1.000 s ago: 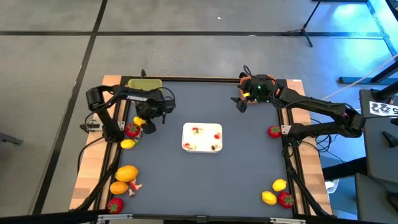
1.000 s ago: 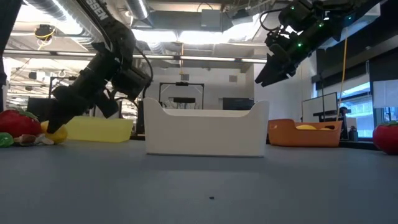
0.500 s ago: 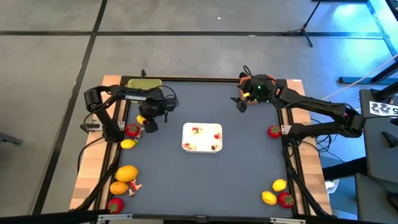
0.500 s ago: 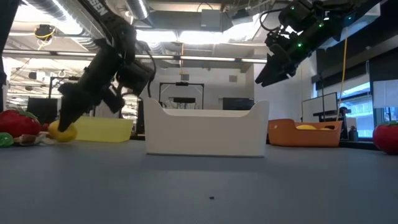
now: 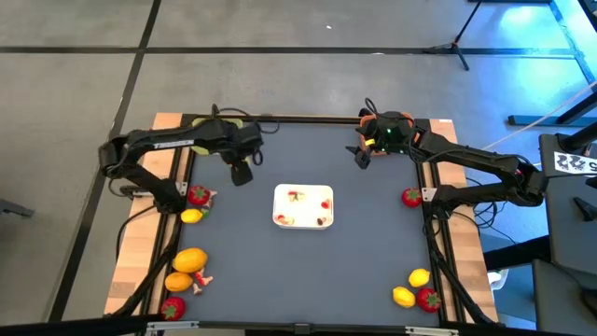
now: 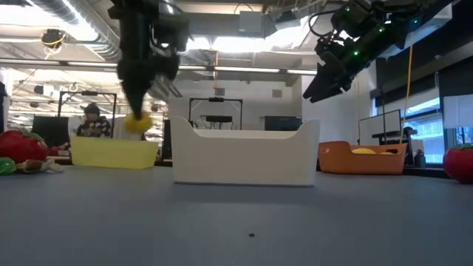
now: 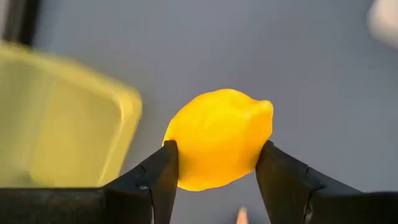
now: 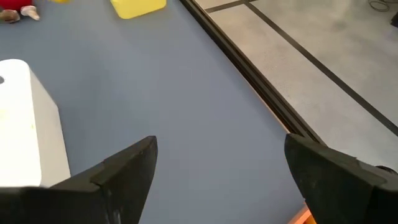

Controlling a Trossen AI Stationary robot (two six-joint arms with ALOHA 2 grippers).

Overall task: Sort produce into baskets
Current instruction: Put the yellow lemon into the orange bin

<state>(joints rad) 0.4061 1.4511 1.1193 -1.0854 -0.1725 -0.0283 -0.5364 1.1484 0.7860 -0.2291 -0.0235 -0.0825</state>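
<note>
Now the left gripper (image 7: 216, 168) is clamped on a yellow lemon (image 7: 217, 138), one finger on each side of it, both fingers (image 7: 158, 177) touching the fruit. From the low camera the lemon (image 6: 137, 123) hangs in the air above the yellow-green basket (image 6: 112, 154); from overhead the gripper (image 5: 241, 174) sits off the basket's 4 o'clock corner, near the table's 11 o'clock.

Right gripper (image 6: 318, 87) is spread wide and holds nothing, hovering near the table's 1 o'clock, above the orange basket (image 6: 361, 158), which has a yellow piece in it.

Hard to make out: from overhead the left arm covers most of the yellow-green basket (image 5: 216, 122) and the right arm hides the orange one. The held lemon cannot be seen from overhead. The left wrist camera shows the basket blurred and cut off at the frame edge.

Versus a second ago: the left gripper was down at the table's 9 o'clock edge by a strawberry (image 5: 197, 195) and a second lemon (image 5: 191, 216), with its fingers wider. It has since closed on its lemon, lifted and swung toward 11 o'clock. The right arm has not moved. The white tray (image 5: 303, 206) at centre is unchanged.
</note>
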